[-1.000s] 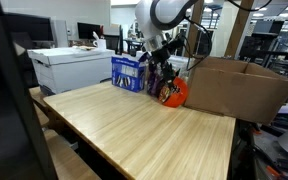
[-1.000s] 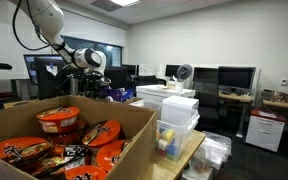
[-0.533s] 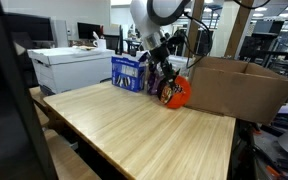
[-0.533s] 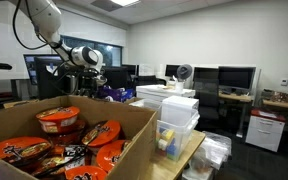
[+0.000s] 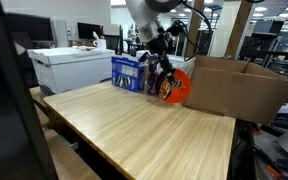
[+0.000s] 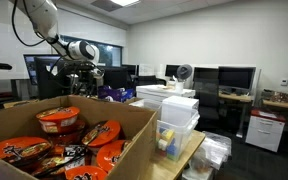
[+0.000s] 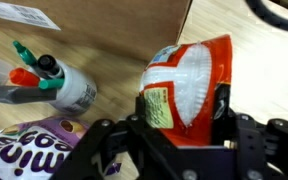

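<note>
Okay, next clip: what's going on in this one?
The robot arm's gripper is closed on an orange noodle bowl. It holds the bowl tipped on its side, low over the wooden table and right beside an open cardboard box. An exterior view shows several similar bowls lying inside that box. A blue carton and a pot of markers stand close by on the table.

My hand (image 7: pixel 176 128): matt black plastic. In it I see the noodle bowl (image 7: pixel 189 85): glossy orange film wrap, white body with a paper-like printed label. Surface (image 5: pixel 134 125): pale wood, smooth, satin sheen, fine grain. Box (image 5: pixel 239 85): plain brown cardboard, matt. Purple pack (image 7: pixel 24 150): shiny printed plastic. Markers (image 7: pixel 34 68): smooth plastic caps.
</note>
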`<state>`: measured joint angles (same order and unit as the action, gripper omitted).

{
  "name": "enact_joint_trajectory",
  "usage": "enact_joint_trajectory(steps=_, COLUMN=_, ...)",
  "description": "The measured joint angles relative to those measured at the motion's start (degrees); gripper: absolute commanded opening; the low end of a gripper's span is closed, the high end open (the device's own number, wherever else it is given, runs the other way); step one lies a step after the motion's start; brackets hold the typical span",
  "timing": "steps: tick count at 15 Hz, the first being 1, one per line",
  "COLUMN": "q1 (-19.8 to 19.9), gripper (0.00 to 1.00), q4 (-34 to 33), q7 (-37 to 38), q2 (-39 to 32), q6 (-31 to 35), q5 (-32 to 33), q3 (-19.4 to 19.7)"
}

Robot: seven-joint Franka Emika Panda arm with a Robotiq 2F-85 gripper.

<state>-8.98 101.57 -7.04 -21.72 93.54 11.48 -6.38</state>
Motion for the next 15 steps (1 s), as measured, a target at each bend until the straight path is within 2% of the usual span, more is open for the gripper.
enact_joint_trajectory(steps=6, q1=-1.3, gripper=0.32, q4=-2.6, q7=1.9, q2=2.9, q6=-5.0, q5=0.2, q3=-0.5)
enact_joint_trajectory(steps=15, q1=-1.3, gripper=0.32, q4=-2.5, q7=6.8, q2=14.1, q6=-8.3, q5=0.0, q3=-0.1)
